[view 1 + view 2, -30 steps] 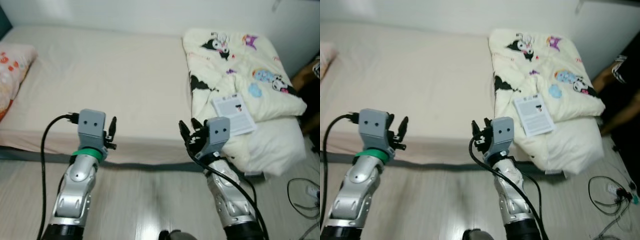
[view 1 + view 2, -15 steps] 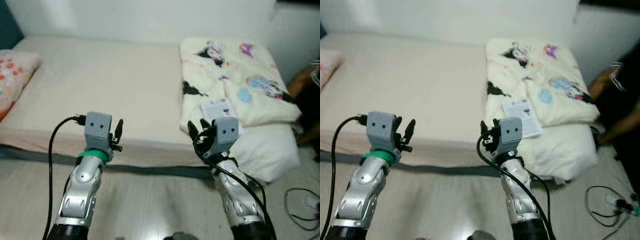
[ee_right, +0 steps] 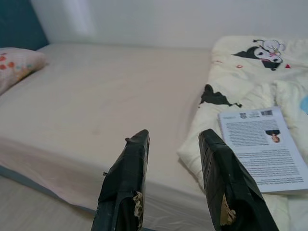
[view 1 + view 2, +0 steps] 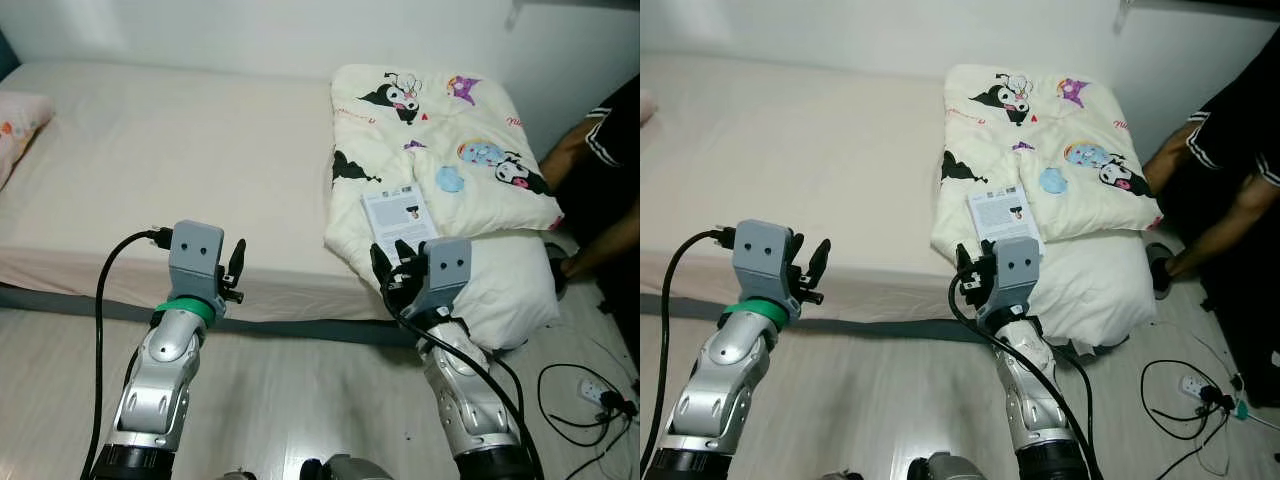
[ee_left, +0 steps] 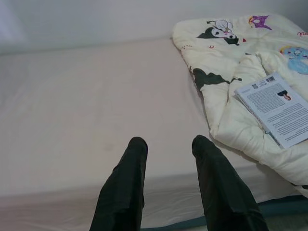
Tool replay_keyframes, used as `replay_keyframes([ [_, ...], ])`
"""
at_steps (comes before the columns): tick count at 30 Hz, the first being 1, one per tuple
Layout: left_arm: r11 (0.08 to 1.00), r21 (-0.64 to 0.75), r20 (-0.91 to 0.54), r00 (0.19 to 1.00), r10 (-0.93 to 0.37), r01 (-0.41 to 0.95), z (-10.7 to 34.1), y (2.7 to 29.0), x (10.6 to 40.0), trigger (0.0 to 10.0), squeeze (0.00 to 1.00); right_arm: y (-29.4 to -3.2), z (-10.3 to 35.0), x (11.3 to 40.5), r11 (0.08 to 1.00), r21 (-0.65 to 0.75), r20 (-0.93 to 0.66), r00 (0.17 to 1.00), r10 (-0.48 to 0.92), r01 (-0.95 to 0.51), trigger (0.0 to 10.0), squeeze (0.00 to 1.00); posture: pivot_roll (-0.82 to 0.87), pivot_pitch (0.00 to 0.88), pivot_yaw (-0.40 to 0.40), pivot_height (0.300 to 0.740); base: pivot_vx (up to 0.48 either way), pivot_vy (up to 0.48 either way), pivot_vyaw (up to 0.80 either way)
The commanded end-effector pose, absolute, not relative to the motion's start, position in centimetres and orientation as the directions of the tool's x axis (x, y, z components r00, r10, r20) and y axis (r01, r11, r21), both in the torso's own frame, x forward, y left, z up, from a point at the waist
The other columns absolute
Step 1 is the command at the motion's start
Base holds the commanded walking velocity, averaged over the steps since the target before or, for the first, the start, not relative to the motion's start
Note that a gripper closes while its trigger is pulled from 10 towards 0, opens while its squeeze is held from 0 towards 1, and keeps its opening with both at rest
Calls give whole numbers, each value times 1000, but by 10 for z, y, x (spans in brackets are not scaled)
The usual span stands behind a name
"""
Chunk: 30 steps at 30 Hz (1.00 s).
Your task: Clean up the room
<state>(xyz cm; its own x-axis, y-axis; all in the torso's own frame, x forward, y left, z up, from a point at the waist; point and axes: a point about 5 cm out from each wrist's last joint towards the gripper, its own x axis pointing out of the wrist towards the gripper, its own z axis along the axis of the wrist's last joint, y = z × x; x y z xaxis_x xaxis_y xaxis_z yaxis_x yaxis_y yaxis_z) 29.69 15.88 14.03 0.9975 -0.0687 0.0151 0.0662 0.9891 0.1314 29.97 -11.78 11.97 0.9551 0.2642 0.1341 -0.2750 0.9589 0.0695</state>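
Both arms raised, forearms pointing forward at the near edge of the bed: left gripper over bare mattress, right gripper beside the folded cartoon-print quilt. Fingers of both spread apart, holding nothing. Printed leaflet flat on the quilt's near fold, just beyond the right gripper, not touching; person's legs at far right

A person in a black shorts is at the right of the pale wood-plank floor, bare legs showing. Near them a black tangled cable runs to a white power strip. A plain white wall rises behind.
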Motion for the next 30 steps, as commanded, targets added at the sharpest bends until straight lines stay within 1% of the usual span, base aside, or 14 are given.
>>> replay_keyframes([
  [1, 990, 128, -12, 998, -67, 68, 135, 160, 297, 10000, 0, -117, 116, 297, 958, 80, 118, 957, 267, -277, 10000, 0, -106, 68, 26, 740, 0, 480, 0],
  [8, 989, 133, -8, 997, -71, 71, 136, 160, 297, 10000, 0, -116, 116, 297, 958, 81, 119, 957, 266, -276, 10000, 0, -106, 66, 28, 740, 0, 463, 0],
  [22, 984, 156, 14, 996, -85, 82, 139, 158, 298, 10000, 0, -115, 115, 299, 957, 81, 119, 956, 267, -278, 10000, 0, -107, 61, 31, 740, 0, 0, 0],
  [30, 982, 154, 29, 993, -116, 110, 139, 154, 297, 10000, 0, -114, 113, 297, 955, 87, 111, 955, 274, -284, 10000, 0, -109, 56, 31, 740, 0, 0, 0],
])
